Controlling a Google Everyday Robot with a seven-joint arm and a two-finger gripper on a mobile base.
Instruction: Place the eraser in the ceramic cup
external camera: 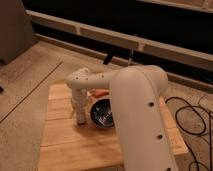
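claw (80, 120) beside round shiny bowl (102, 114), wooden table (65, 145)

Wooden table (70, 147): black bowl (102, 115), pincer (80, 120) beside

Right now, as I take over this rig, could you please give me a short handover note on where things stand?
Gripper: pointing down, low over the wooden table, just left of the black bowl.
Eraser: not visible; the arm may hide it.
Ceramic cup: cannot be made out either.
Also there: an orange-red thing behind the bowl.
Done: nothing that can be confirmed; no eraser seen in a cup.
Left: find the eraser and the cup, then put the eraser in the cup.
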